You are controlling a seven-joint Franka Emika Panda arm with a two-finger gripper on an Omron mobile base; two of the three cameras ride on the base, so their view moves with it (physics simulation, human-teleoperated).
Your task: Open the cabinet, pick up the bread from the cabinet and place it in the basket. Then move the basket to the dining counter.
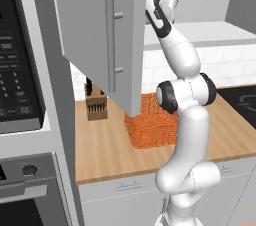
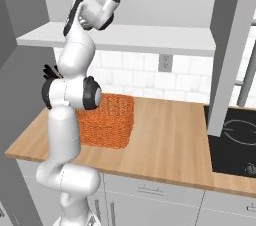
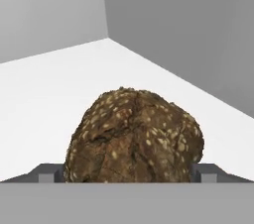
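The cabinet stands open, its left door (image 1: 100,35) with the long bar handle swung out toward me and its right door (image 2: 227,45) edge-on. My arm reaches up into it. A round brown seeded bread (image 3: 134,136) rests on the white shelf (image 3: 59,94), near the cabinet's back corner. My gripper (image 3: 128,174) is open around the bread, with one finger tip close against each of its sides. The orange woven basket (image 1: 152,125) (image 2: 107,120) stands on the wood counter below, behind my arm.
A knife block (image 1: 96,102) stands against the tiled wall, left of the basket. A black cooktop (image 2: 235,140) is set into the counter at the right. A microwave (image 1: 17,70) and an oven (image 1: 25,190) fill the tall unit on the left.
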